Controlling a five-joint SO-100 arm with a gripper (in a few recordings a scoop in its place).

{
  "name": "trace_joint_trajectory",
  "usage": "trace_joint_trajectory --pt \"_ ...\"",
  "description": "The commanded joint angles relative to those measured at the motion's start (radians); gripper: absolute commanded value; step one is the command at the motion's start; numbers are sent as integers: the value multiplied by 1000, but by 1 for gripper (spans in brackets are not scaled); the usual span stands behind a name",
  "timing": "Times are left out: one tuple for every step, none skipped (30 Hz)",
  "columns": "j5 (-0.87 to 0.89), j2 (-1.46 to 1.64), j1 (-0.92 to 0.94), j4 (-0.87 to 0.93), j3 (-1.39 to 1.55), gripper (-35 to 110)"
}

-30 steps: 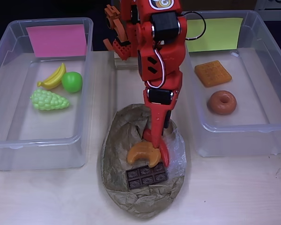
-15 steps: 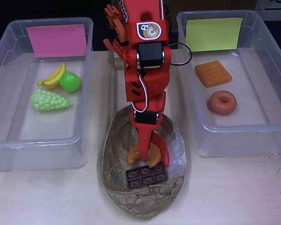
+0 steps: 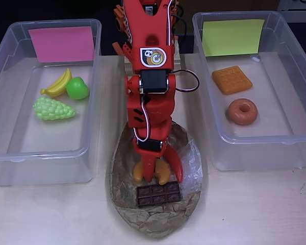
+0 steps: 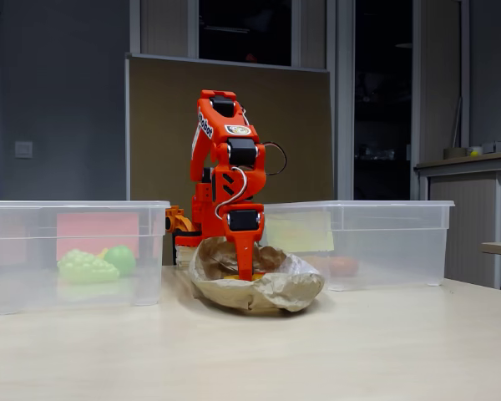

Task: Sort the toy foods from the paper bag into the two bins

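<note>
Orange plastic makes up the whole arm (image 3: 149, 92), and we see its gripper (image 3: 154, 173) reaching down into the paper bag (image 3: 123, 204) in the overhead view. Its fingers (image 3: 176, 167) sit around the orange croissant (image 3: 138, 171), whose two curved ends show on either side of the middle finger; the jaws look only slightly parted, and we cannot tell whether they truly clamp the croissant or merely rest against it. Just below the fingertips lies the dark chocolate bar (image 3: 158, 194), a flat brown slab scored into small squares, lying in the bag's hollow.

We read the bag as crumpled brown paper, oval in outline, with a clear plastic patch (image 3: 194, 166) wrinkled along its right side. In the fixed view the bag (image 4: 267, 294) slumps low on the pale table (image 4: 317, 359) with the arm (image 4: 225, 167) dipping into it from above.

To the left in the overhead view stands the bin with the pink label (image 3: 61, 43), a clear tub (image 3: 5, 158) holding the yellow bananas (image 3: 58, 86), the green apple (image 3: 77, 89) touching them, and the pale green grapes (image 3: 53, 109) just below. To the right stands the bin with the yellow-green label (image 3: 232, 37), its clear wall (image 3: 255, 153) enclosing the orange waffle (image 3: 231, 79) with its grid pattern and the brown donut (image 3: 242, 111) near it, the two slightly apart
</note>
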Motion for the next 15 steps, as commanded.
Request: trace_joint_trajectory --pt "20 3 -6 37 -41 8" --pt "20 5 -11 55 -58 7" --pt "20 9 -15 77 -75 6" --pt "18 21 -20 100 -91 5" --pt "15 34 -26 124 -107 4" --pt "9 49 -35 152 -123 4" --pt "3 72 -43 173 -133 3" --pt "-8 98 -52 193 -140 3" --pt "-15 126 -63 216 -150 3" --pt "-17 153 -72 245 -156 2" --pt "-15 189 -84 272 -160 2" --pt "-14 227 -98 298 -160 2" --pt "-9 270 -112 319 -153 3" --pt "-2 316 -127 339 -140 3" --pt "15 367 -143 362 -124 5"
